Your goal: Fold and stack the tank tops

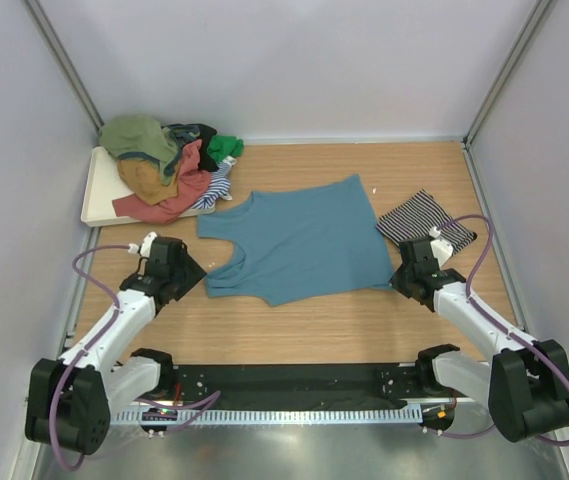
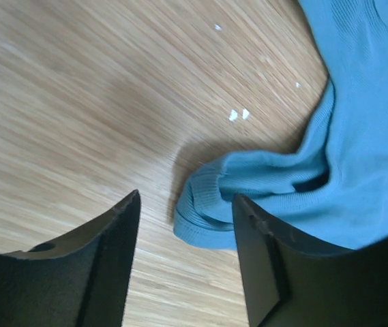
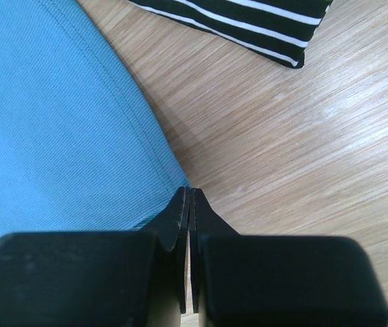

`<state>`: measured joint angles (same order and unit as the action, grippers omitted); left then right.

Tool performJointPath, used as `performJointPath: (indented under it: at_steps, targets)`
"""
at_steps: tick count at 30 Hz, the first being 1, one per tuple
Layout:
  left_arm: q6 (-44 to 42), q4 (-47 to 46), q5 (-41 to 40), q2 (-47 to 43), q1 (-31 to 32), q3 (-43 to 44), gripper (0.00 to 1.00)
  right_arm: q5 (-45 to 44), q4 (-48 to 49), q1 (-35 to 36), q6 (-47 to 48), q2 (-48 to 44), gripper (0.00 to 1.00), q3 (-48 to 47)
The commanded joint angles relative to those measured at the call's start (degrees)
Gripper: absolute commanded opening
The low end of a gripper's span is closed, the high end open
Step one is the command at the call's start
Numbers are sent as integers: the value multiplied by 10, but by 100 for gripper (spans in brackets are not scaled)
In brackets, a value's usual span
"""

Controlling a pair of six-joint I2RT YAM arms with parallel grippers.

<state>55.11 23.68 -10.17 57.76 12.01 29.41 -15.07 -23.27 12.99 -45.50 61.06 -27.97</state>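
A teal tank top lies spread flat on the wooden table. Its lower strap end sits bunched just ahead of my left gripper, which is open, the right finger against the cloth and nothing held. My right gripper is shut, its tips pinched on the hem corner of the teal top. A folded black-and-white striped tank top lies to the right, also seen in the right wrist view. More tank tops, olive, coral, mustard and green, are heaped in a pile.
The pile rests on a white tray at the back left, close to the left wall. Grey walls enclose the table on three sides. A black rail runs along the near edge between the arm bases.
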Motion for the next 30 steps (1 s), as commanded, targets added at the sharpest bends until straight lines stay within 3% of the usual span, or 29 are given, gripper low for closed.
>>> performJointPath:
  at_steps: [1,8,12,13,14,16,24,30]
  targets:
    - [-50,-42,60,18,-2,12,56,-9,-4,0,15,3,4,-19]
    - [-87,-43,83,89,-2,49,39,3,7,1,16,4,3,-14]
    - [-88,-53,88,115,-2,48,36,7,10,0,15,9,3,-14]
    - [-90,-53,88,117,-2,48,31,7,11,1,16,9,3,-15]
    - [-91,-54,84,120,-2,48,15,8,11,0,16,11,3,-15]
    - [-92,-52,76,125,-2,50,0,7,9,0,18,11,3,-15]
    - [-78,-7,47,127,-22,73,0,-9,-9,0,28,9,2,-27]
    - [-66,2,46,77,-61,69,0,-5,-8,1,22,-8,1,-13]
